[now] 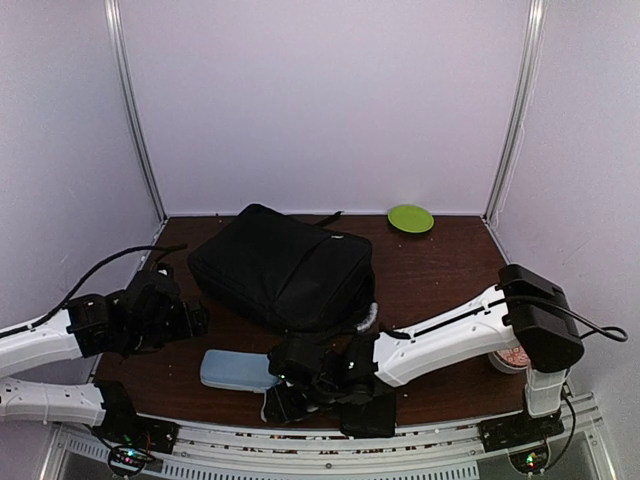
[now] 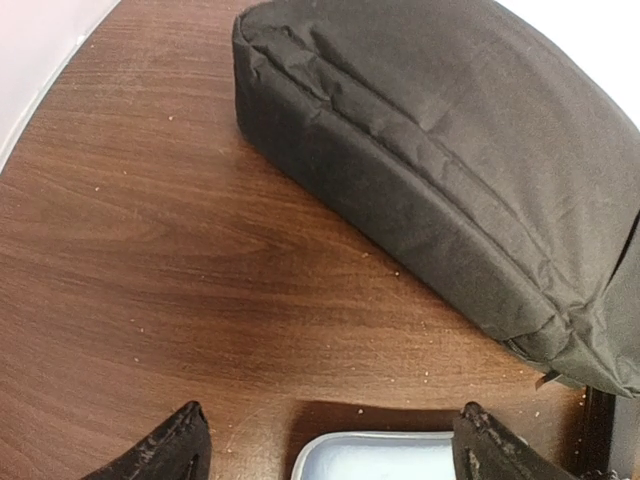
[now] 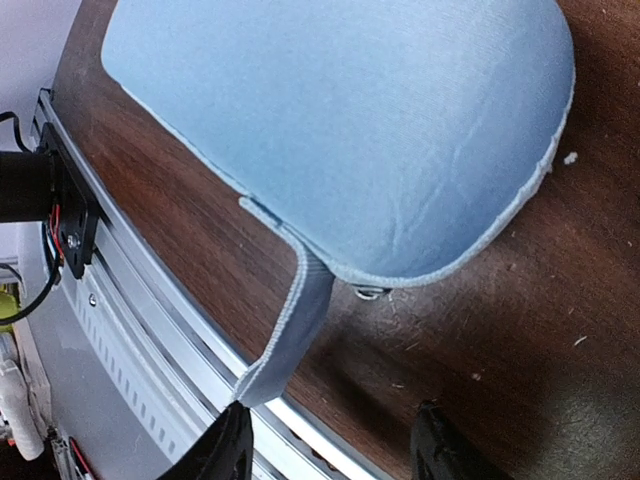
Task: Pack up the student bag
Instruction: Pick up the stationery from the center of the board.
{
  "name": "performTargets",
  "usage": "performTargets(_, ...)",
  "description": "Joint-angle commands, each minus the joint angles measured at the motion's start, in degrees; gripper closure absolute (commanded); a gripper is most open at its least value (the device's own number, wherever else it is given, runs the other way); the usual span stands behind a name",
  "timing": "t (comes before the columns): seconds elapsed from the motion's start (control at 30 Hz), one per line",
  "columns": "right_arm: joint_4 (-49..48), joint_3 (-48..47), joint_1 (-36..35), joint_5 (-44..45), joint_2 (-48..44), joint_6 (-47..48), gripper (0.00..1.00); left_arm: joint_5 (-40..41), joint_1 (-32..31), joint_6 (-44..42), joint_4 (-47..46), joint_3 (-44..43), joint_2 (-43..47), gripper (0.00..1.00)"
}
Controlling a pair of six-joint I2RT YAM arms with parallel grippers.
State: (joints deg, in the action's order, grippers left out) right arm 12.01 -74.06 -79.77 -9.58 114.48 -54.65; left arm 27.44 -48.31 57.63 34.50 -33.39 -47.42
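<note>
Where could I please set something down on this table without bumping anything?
Bare tabletop lies right of the student bag, up to the green plate. The near edge is crowded: the blue pouch, the right arm, and the left gripper beside the bag's left end.

Soft, even light comes from overhead; the walls [image 1: 330, 100] behind the student bag [image 1: 285, 265] glow evenly pale. The bag itself is a nearly detailless black from above. My left wrist view shows its weave sharply, with a faint shadow along its base; my left fingertips [image 2: 170, 445] look soft. The blue pouch [image 3: 340, 130] in front of the bag is bright, softly shadowed.
</note>
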Motion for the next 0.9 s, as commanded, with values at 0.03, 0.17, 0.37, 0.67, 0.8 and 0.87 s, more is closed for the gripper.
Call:
performTargets(0.03,-0.6,-2.9,-0.4,3.5,1.0,-5.0,0.45,1.7,0.4,1.5,1.1,1.8,3.7,0.14)
performTargets(0.17,1.1,-6.3,-0.4,3.9,3.0,-5.0,0.45,2.4,0.4,1.2,1.6,1.9,5.4,0.14)
performTargets(0.37,4.5,-10.8,-0.3,4.7,6.6,-5.4,0.46,2.7,0.4,0.3,2.1,0.7,4.7,0.14)
performTargets(0.67,8.4,-12.8,0.4,8.2,8.8,-6.0,0.57,2.9,0.3,-0.7,0.6,0.0,3.1,0.14)
performTargets(0.8,8.7,-13.2,0.7,7.0,9.7,-5.9,0.69,2.4,0.4,-1.1,0.2,-0.4,2.0,0.14)
performTargets(0.87,7.6,-12.2,0.9,7.2,8.9,-6.1,0.76,2.0,0.4,-0.9,0.2,-0.2,1.9,0.14)
